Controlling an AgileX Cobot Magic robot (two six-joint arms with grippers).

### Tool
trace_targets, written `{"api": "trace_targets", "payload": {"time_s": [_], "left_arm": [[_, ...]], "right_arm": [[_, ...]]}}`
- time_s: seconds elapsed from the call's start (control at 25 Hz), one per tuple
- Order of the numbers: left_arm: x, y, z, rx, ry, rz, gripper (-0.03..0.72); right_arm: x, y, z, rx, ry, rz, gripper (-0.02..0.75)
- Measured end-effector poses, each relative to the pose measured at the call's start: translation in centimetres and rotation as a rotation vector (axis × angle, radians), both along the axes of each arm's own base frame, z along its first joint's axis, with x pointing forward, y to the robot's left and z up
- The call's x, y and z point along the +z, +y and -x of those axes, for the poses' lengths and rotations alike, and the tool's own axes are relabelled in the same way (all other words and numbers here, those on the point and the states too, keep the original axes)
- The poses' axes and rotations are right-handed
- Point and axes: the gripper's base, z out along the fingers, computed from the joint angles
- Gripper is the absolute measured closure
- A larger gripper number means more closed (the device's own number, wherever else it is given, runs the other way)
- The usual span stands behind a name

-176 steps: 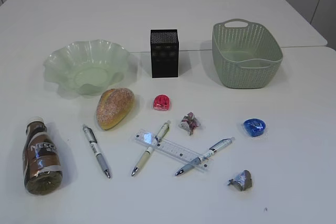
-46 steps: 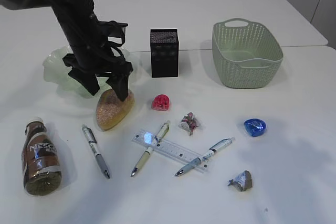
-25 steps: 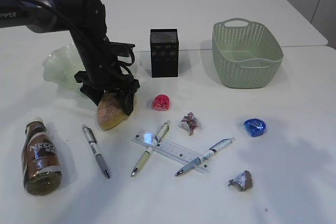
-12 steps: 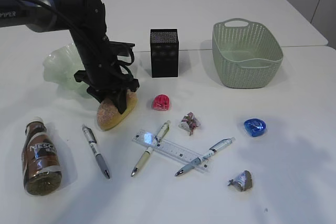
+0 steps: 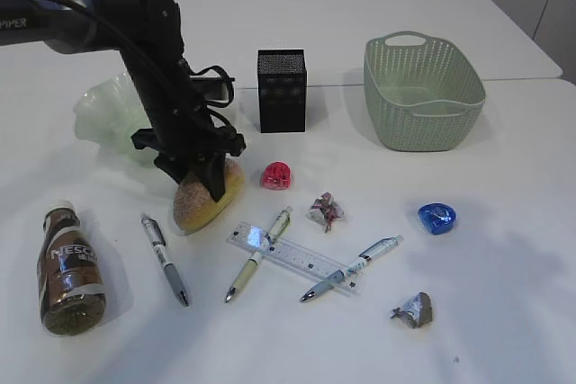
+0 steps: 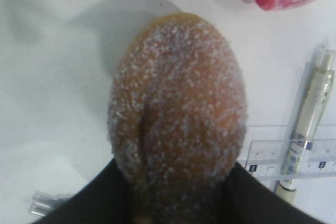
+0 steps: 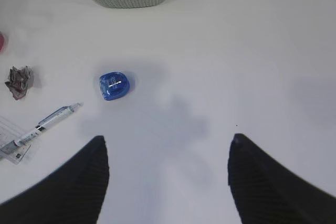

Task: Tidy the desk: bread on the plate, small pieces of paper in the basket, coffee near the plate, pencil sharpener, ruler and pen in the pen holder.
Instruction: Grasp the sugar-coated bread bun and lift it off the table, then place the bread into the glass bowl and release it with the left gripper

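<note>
— How is the light?
— Bright and even from above; the desk [image 5: 378, 330] is nearly washed out, shadows soft. A glare spot sits on the ruler [image 5: 292, 256].
— Sharpness?
— Exterior view crisp. In the left wrist view the bread [image 6: 178, 114] is close and slightly soft.

So the left tool [image 5: 200, 177] is clamped on the bread [image 5: 209, 200], which sits tilted on the white desk [image 5: 504, 312], just in front of the wavy green plate [image 5: 103, 114]. Coffee bottle [image 5: 70, 267] is lying at the front left. The black pen holder [image 5: 282, 92] stands in the middle at the back, with the green basket [image 5: 423, 92] off to its right. The clear ruler [image 5: 292, 256] lies between two pens, and a pink sharpener [image 5: 276, 175] is just right of the bread.
</note>
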Motion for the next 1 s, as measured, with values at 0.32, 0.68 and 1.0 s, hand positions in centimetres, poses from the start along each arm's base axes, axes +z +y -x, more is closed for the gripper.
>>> {"api": "trace_targets", "payload": {"time_s": [0.32,0.68,1.0], "left_arm": [[4.6,-0.9,-2.0,0.002,-0.157,0.076,0.447],[9.9,-0.9,-2.5,0.007,-0.282,0.137,0.447],[11.0,3.6,-4.4,0.115,-0.325,0.107,0.447]], "right_arm": [[0.0,0.0,0.0,0.0,-0.003,0.0,0.187],[0.0,0.0,0.0,0.0,-0.007,0.0,0.187],[0.0,0.0,0.0,0.0,-0.007,0.0,0.187]]}}
